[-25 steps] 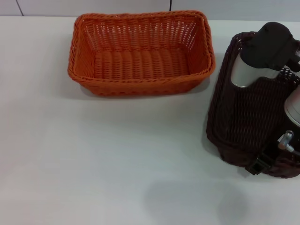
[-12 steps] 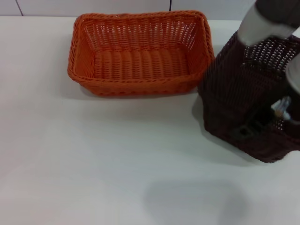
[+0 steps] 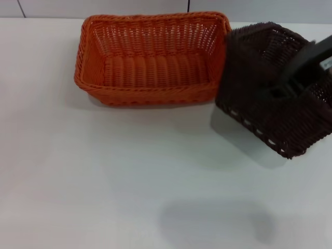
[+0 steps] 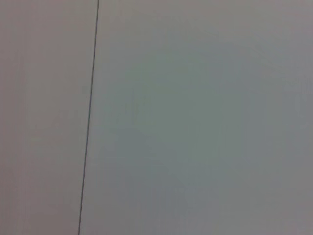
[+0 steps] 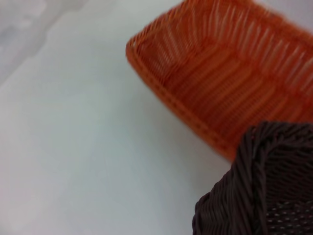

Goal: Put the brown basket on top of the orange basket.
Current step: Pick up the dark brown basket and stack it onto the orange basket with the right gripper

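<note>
The orange basket [image 3: 150, 94] stands empty at the back middle of the white table; it also shows in the right wrist view [image 5: 230, 68]. The brown basket [image 3: 275, 116] hangs tilted above the table at the right, its near corner close beside the orange basket's right end. Its shadow lies on the table below it. My right gripper [image 3: 290, 83] reaches in from the right edge and is shut on the brown basket's rim. A corner of the brown basket [image 5: 264, 196] fills the right wrist view's edge. My left gripper is out of view.
The white table [image 3: 104, 181] stretches in front and to the left of the baskets. A soft shadow [image 3: 212, 223] lies near the front. The left wrist view shows only a plain pale surface with a thin dark seam [image 4: 90, 117].
The brown basket has been lifted off the table, tipped over and carried up and left toward the orange basket. The right arm has risen and mostly left the view.
</note>
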Motion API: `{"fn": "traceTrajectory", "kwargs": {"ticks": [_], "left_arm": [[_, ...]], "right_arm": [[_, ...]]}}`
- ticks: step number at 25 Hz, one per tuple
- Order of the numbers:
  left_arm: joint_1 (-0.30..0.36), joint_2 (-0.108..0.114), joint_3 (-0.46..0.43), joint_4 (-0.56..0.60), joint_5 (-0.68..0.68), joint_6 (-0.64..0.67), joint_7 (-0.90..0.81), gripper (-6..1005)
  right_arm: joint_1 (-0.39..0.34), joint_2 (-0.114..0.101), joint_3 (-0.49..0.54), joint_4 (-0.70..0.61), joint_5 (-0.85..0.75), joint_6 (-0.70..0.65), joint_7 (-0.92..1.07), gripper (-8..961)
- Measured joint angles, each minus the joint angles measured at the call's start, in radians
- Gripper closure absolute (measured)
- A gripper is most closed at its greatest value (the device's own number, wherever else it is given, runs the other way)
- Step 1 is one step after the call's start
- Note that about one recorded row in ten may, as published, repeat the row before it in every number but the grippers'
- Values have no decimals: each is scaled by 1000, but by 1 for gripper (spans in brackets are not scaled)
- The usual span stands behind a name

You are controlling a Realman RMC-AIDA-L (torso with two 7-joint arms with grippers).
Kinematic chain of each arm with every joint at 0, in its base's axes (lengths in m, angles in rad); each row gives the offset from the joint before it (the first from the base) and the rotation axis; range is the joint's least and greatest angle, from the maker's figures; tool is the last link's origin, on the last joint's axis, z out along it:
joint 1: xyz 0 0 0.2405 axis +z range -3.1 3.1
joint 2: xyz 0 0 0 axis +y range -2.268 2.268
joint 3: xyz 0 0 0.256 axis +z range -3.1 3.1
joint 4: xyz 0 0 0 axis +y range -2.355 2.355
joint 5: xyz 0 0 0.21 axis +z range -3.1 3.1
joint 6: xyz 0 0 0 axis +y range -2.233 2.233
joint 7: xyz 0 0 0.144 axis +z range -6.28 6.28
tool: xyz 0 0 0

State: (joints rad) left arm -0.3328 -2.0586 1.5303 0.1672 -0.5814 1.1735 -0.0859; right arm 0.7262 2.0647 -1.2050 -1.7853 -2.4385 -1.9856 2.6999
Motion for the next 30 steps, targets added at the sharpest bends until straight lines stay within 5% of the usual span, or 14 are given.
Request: {"fn": "traceTrajectory", "kwargs": {"ticks": [14,20,23,30], "left_arm": [[-11,0,3,0,1,0,0,248],[-12,-1,4,-1,2,0,-8,248],[-6,-7,5,-1,2,-1,-11,248],[-4,-12,14,-5,2,-25,-13,248]], "right_arm": [[103,-11,85,-262,64,-82,56,822],[133,-9,-91,-264,12,11,-161,822],[79,-3,-273,-267,-74,184,-464,822],[-22,11,-396,-265,-89,294,-946,823]]}}
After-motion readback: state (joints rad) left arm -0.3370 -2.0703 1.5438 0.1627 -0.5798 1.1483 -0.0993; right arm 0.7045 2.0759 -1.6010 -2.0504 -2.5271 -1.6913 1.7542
